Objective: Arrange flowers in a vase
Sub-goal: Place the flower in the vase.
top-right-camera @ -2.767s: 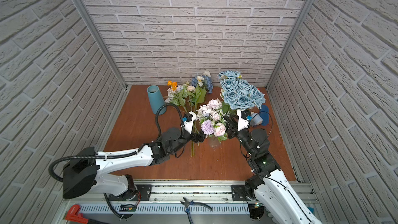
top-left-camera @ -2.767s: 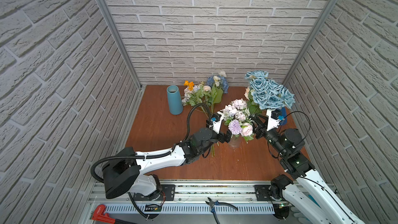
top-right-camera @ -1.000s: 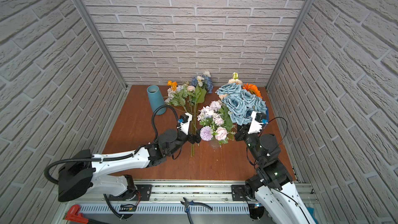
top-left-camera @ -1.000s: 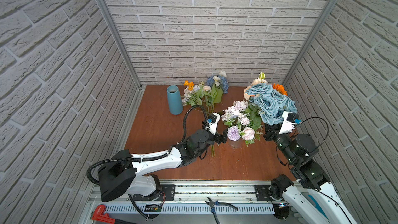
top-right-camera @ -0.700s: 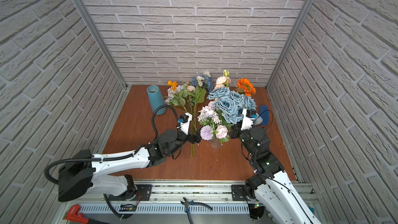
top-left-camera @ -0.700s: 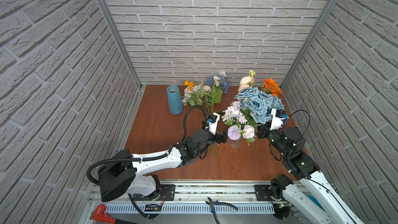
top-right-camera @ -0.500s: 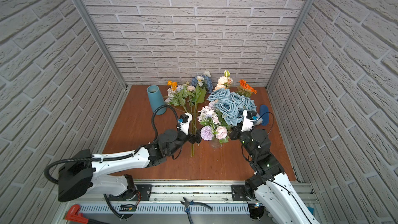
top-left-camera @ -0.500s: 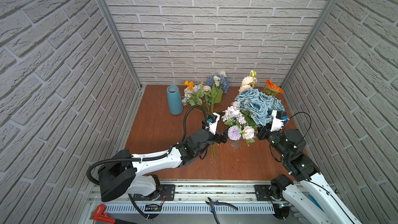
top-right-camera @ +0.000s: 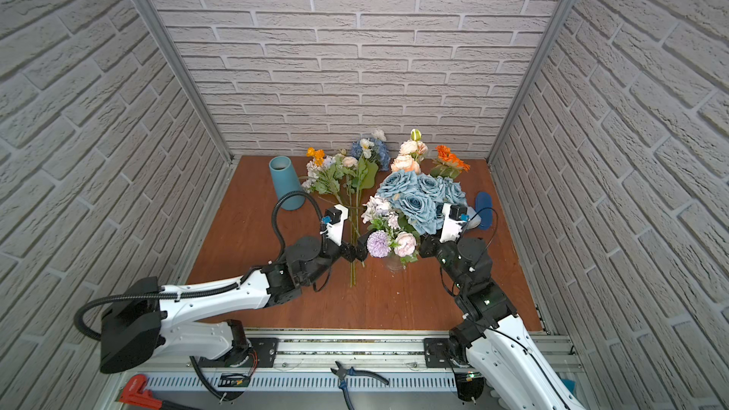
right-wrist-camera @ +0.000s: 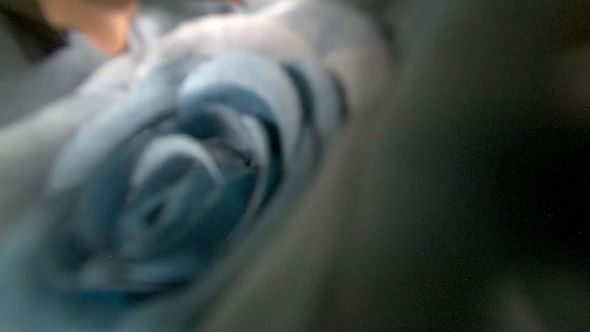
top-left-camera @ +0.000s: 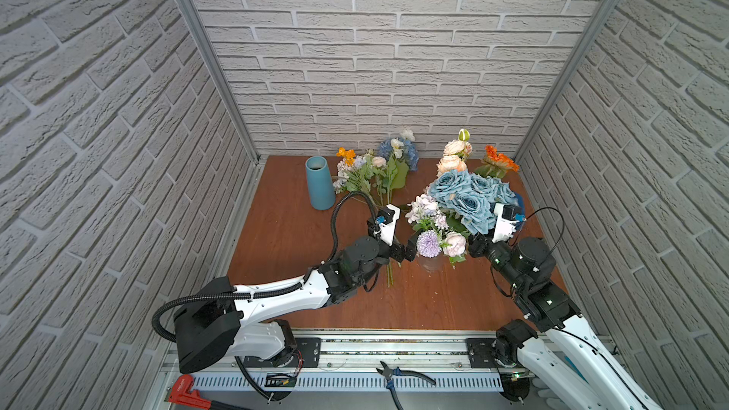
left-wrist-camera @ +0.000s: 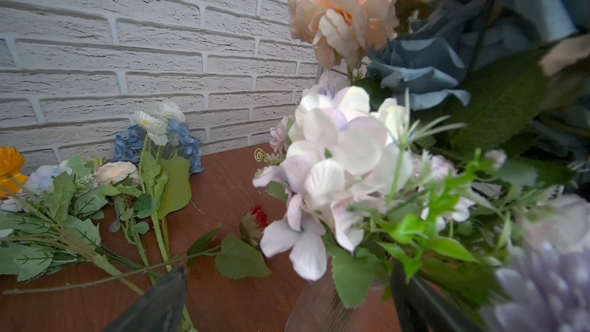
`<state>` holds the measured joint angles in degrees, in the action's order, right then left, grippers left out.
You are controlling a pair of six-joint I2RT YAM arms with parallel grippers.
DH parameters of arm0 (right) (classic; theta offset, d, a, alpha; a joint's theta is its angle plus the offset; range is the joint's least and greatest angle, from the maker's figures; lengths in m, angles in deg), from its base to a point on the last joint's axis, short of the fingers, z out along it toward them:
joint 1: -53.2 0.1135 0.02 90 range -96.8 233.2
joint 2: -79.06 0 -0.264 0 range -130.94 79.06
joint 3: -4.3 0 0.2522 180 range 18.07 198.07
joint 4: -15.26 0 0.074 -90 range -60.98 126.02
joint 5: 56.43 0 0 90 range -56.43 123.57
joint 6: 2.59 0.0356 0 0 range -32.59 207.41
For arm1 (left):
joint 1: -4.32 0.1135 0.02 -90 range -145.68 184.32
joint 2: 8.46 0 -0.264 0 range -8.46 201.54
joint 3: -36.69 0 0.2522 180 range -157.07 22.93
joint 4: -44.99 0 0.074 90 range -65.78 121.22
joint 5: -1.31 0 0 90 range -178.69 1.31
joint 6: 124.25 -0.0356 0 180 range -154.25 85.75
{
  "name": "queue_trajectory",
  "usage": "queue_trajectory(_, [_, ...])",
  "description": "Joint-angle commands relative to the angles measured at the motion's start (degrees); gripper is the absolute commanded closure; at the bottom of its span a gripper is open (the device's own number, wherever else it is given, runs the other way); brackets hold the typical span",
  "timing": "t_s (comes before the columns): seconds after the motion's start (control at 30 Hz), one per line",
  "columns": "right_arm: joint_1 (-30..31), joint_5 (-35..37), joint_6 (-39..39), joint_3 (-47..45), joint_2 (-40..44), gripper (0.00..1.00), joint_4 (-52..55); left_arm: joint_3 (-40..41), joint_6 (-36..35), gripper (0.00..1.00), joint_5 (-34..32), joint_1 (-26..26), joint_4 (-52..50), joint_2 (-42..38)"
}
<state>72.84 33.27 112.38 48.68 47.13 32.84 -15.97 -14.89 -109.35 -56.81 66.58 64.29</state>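
Left jaws: spread wide, nothing between them, well above the worktop (top-left-camera: 284,230) just beside the glass vase (top-left-camera: 430,265). In the left wrist view one finger (left-wrist-camera: 159,301) hangs over loose stems and the other sits close by the vase wall; contact unclear.
Right jaws: buried under the pale blue roses (top-left-camera: 465,201). Cannot tell whether clenched or released. Right wrist view is only a blurred blue rose (right-wrist-camera: 178,170).
Glass vase: upright, mid worktop, between the two arms. Holds lilac-white sprays (top-left-camera: 423,206), a round purple bloom (top-left-camera: 428,243) and a pink rose (top-left-camera: 454,243).
Pale blue roses: large cluster leaning over the vase from the robot's right, heads above the smaller blooms; stems hidden.
Peach roses (top-left-camera: 451,163), orange bloom (top-left-camera: 498,159): behind the blue cluster, toward the back wall; stem ends hidden.
Loose flowers: lying flat at the back. Orange poppy (top-left-camera: 346,153), blue hydrangea (left-wrist-camera: 127,143), white blooms, stems pointing forward. Small red bloom (left-wrist-camera: 255,218) lies nearer the vase.
Teal vase (top-left-camera: 319,183): upright, back left, beside the loose bunch.
Pliers (top-left-camera: 398,373): on the front rail.
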Motion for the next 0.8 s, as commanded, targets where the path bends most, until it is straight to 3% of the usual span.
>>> queue_trajectory(0.0, [0.22, -0.14, -1.01, 1.74, 2.37, 0.75, 1.59, 1.26, 0.6, 0.02, -1.78, 0.37, 0.1, -2.39])
queue_trajectory(0.2, [0.2, 2.73, -3.94, 4.81, 6.63, 0.5, 9.81, 1.58, -0.11, 0.02, -2.62, 0.39, -1.16, -3.45])
queue_trajectory(0.57, [0.21, 2.57, -1.84, 7.14, 10.08, 0.35, 26.18, 2.11, 0.23, 0.02, -4.46, 0.98, -0.99, -3.23])
queue_trajectory(0.77, [0.22, 1.23, -0.49, 4.23, 8.37, 0.19, 25.46, 1.8, 2.66, 0.02, -4.69, 3.95, -2.79, -3.49])
